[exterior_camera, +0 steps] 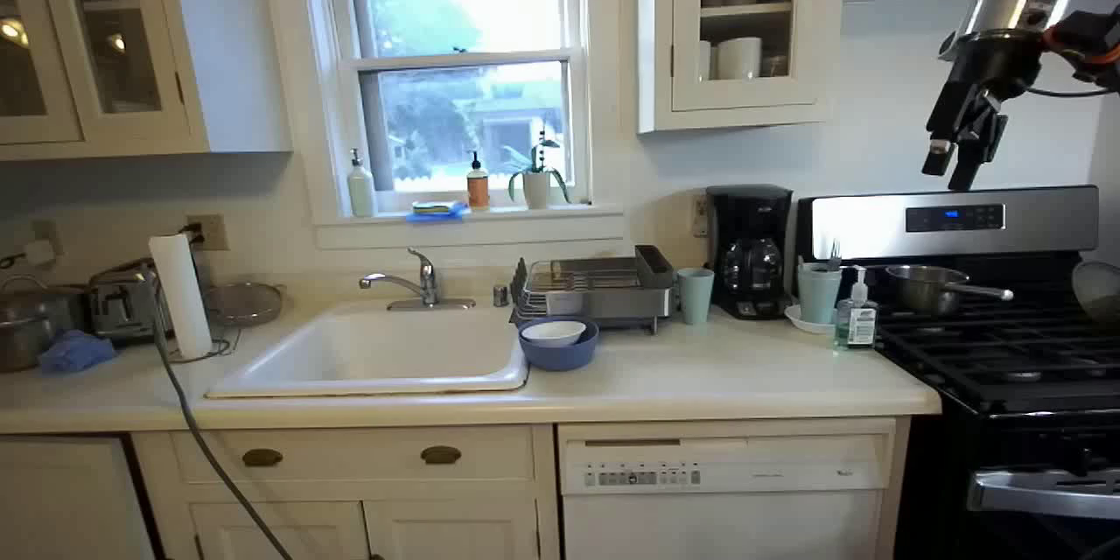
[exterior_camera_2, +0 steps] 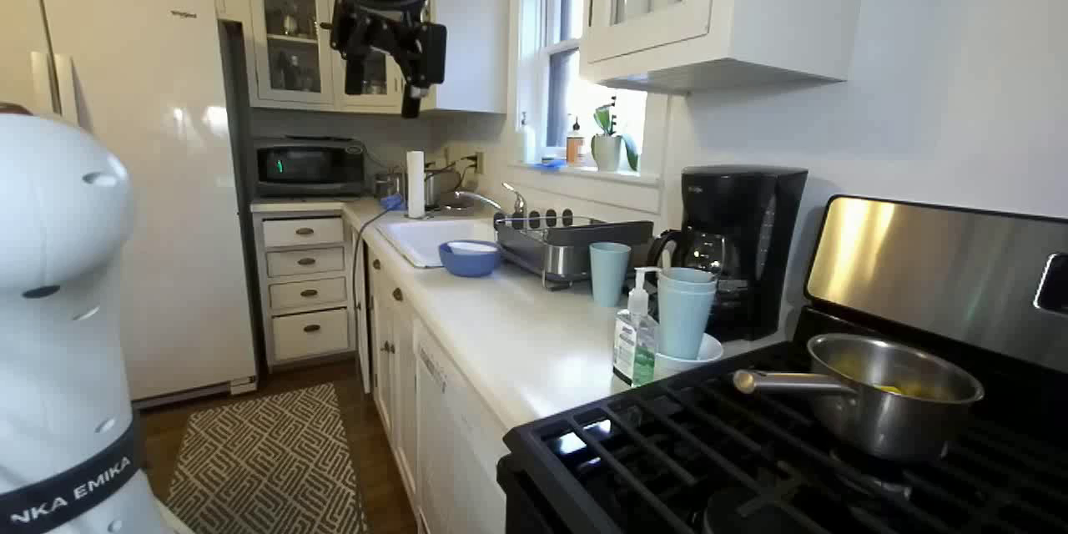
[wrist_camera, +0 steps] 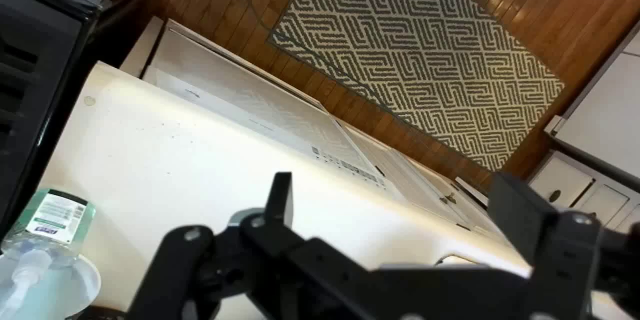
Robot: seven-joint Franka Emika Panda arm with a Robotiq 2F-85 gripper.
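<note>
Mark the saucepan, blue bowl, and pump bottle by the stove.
Saucepan (exterior_camera_2: pixel 897 424): in an exterior view, on its outer wall.
Blue bowl (exterior_camera: pixel 560 357): in an exterior view, on its outer wall.
Pump bottle (wrist_camera: pixel 57 219): in the wrist view, on its label.

Pot (exterior_camera: pixel 923 293) on stove (exterior_camera: pixel 1011 354), pump bottle (exterior_camera: pixel 856 321) on counter (exterior_camera: pixel 700 372) alongside.

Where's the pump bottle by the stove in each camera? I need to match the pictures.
In an exterior view, the pump bottle is far right of centre, below mid-height, beside the stove.
In an exterior view, the pump bottle is right of centre, lower half, beside the stove.
In the wrist view, the pump bottle is in the lower left corner, pump toward the bottom.
Shared landmark: the stove, next to it in every view.
</note>
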